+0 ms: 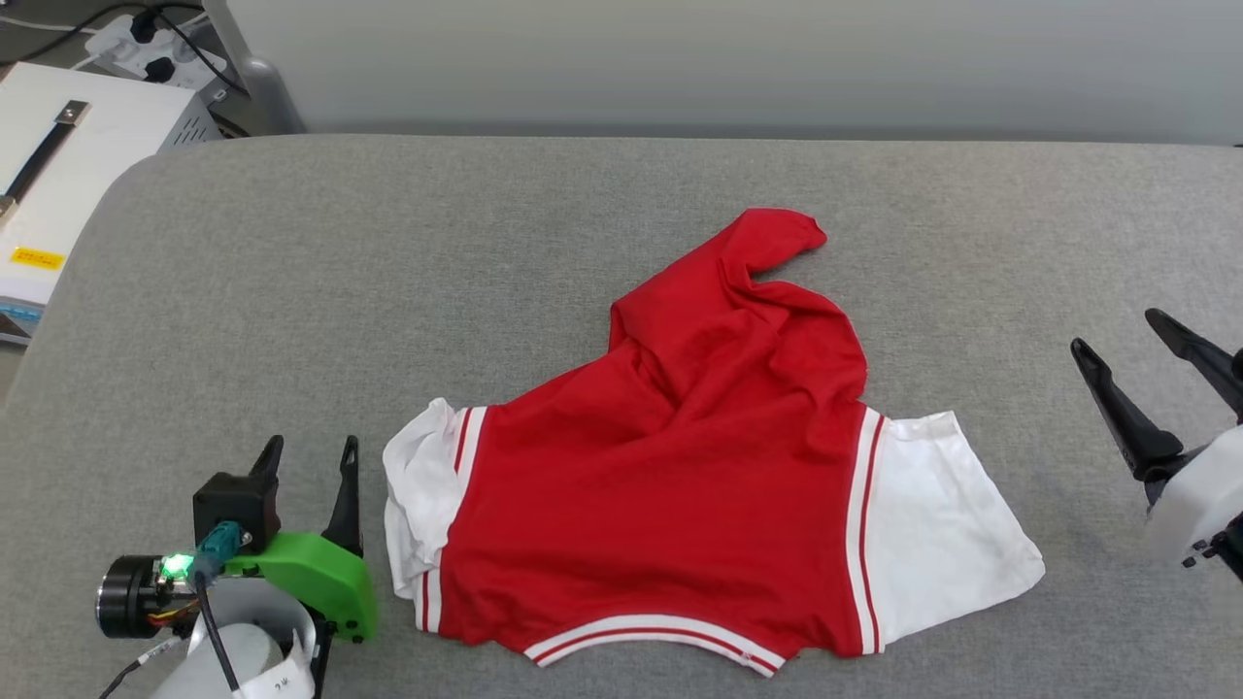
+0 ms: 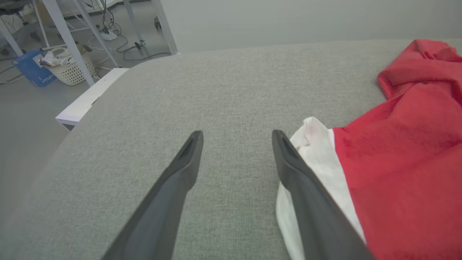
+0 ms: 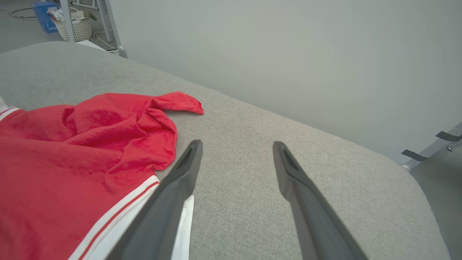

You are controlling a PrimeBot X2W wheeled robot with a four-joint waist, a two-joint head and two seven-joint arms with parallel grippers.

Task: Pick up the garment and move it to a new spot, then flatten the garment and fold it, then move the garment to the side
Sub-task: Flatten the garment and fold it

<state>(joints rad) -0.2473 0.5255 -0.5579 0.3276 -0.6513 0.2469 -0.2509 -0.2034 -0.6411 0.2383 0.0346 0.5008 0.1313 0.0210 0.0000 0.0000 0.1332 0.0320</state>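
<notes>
The garment [image 1: 680, 476], a red jersey T-shirt with white sleeves and striped trim, lies plain side up on the grey table [image 1: 388, 291], collar toward me. Its lower half is bunched and folded over toward the far side. Just left of the crumpled left sleeve [image 2: 317, 151], my left gripper [image 1: 308, 456] stands open with bare table between its fingers [image 2: 236, 137]. Off to the right, my right gripper [image 1: 1122, 340] is open above the table, clear of the flat right sleeve [image 1: 942, 524]. In the right wrist view the garment [image 3: 72, 162] lies left of the gripper [image 3: 236, 146].
A white box [image 1: 68, 165] and a power strip with cables [image 1: 146, 49] stand beyond the table's far left corner. A basket [image 2: 72, 66] and metal frame legs [image 2: 68, 39] are on the floor there. A pale wall runs behind the table.
</notes>
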